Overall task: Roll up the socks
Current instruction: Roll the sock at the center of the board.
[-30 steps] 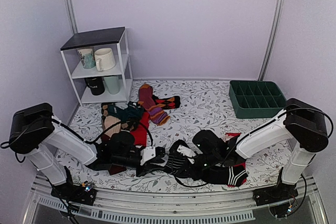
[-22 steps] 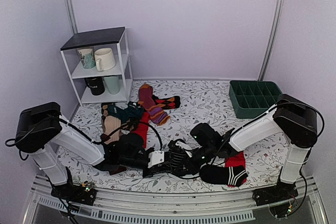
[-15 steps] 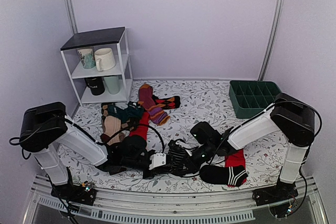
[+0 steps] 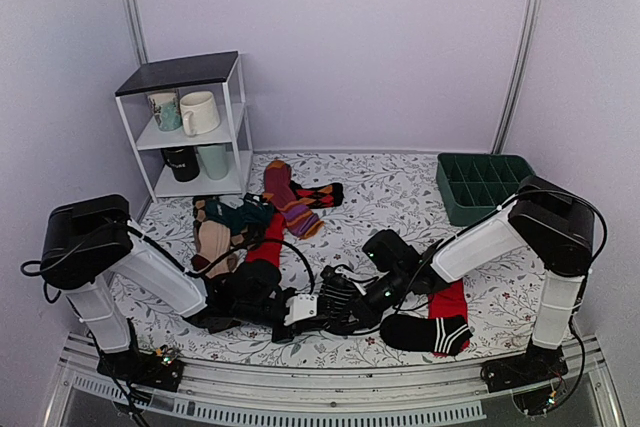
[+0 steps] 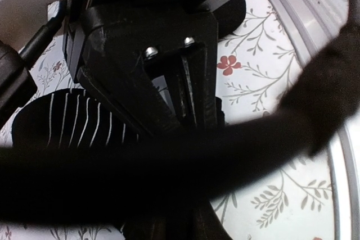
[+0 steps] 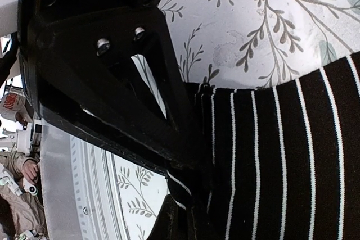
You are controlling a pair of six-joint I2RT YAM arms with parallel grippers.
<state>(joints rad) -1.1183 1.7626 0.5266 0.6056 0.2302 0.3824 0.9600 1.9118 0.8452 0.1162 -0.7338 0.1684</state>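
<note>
Over the last second both arms have stayed close together at the near centre of the floral-print table (image 4: 400, 197). The right end effector (image 6: 181, 192) is clamped on the short black white-striped knit sock (image 6: 281, 155). We cannot tell whether the left end effector (image 5: 194, 111) grips. We judge rolling under way.

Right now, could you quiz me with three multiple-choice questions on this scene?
1. Where is the green tray? A the table's far right; B on the shelf; C between the arms.
2. How many mugs stand on the white shelf? A two; B four; C six.
3. The right gripper is: A open in the air; B shut on the striped sock; C holding a mug.
Answers: 1 A, the top view shows it there. 2 B, two per level. 3 B, the wrist view shows fabric pinched.
</note>
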